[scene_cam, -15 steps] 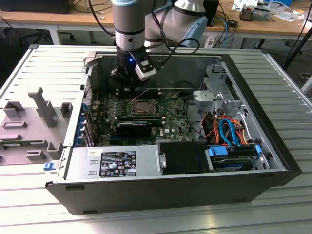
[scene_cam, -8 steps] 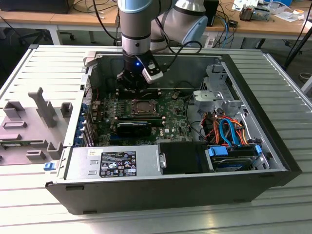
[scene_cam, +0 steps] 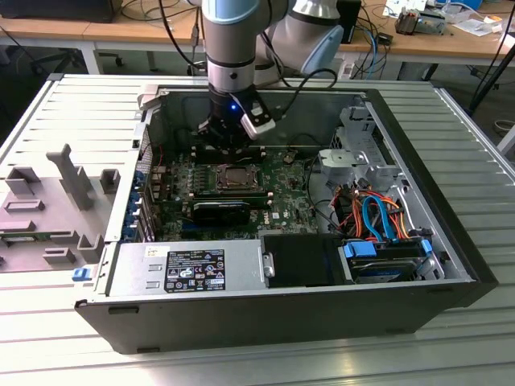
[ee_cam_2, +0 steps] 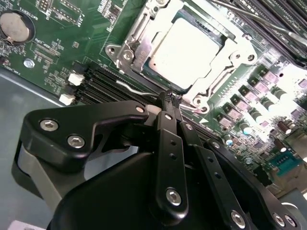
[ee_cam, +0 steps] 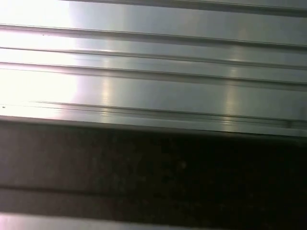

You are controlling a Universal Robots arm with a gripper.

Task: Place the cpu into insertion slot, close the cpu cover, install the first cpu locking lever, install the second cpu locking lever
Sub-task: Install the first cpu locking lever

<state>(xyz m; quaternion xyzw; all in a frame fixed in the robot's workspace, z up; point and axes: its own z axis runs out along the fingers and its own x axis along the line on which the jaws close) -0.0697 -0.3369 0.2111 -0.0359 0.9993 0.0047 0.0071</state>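
Black and close up in the second wrist view, my gripper [ee_cam_2: 171, 99] has its jaws pressed together, with nothing between them. Their tips sit just beside a thin metal lever [ee_cam_2: 139, 89] at the edge of the insertion slot [ee_cam_2: 125, 44]. Lying flat in that slot is the cpu [ee_cam_2: 186, 49], shiny and grey, with the cpu cover [ee_cam_2: 229, 39] shut down around it. All of this sits on the green motherboard [ee_cam_2: 57, 33] inside the computer case [scene_cam: 418, 305].
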